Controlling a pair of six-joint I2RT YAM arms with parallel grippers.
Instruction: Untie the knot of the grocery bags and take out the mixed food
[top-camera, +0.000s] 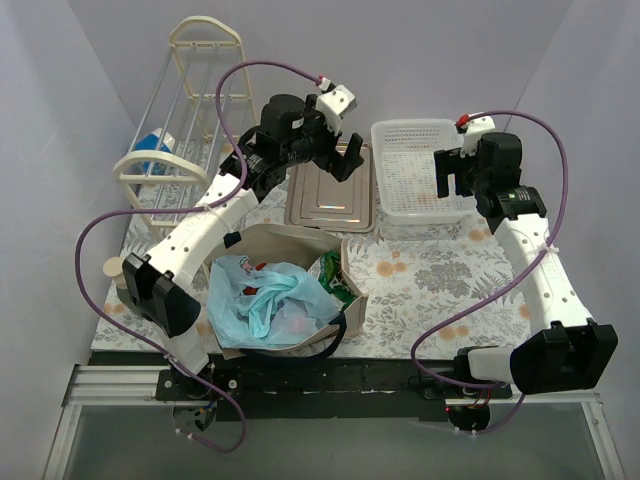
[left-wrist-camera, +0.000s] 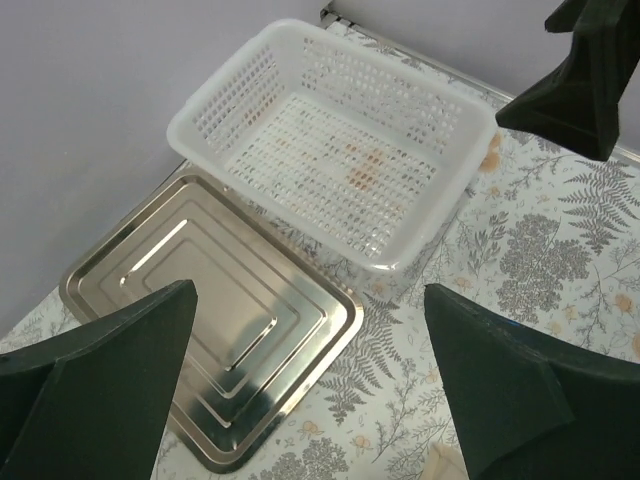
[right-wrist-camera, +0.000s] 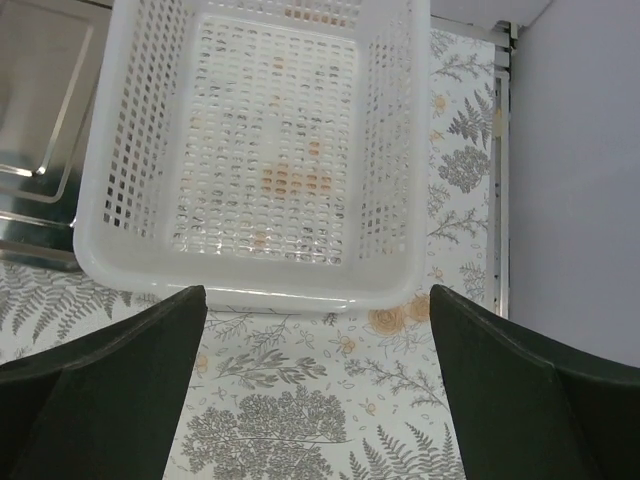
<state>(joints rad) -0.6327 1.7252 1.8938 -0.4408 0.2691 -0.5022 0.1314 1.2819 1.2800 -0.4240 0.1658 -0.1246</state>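
Fern-print tablecloth (top-camera: 430, 270), lilac walls (top-camera: 400, 60), steel tray (top-camera: 330, 200) beside white basket (top-camera: 415, 175), beige tote (top-camera: 285, 240)

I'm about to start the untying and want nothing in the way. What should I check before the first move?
1. The left gripper is open and empty: ok.
2. The right gripper is open and empty: ok.
3. The basket is empty, ready for food: ok.
4. The tray is bare: ok.
5. Both grippers are near the tote: not ok; they hang over the tray and basket.
6. The knot on the blue bag is located: cannot tell; the bag lies crumpled in the tote.
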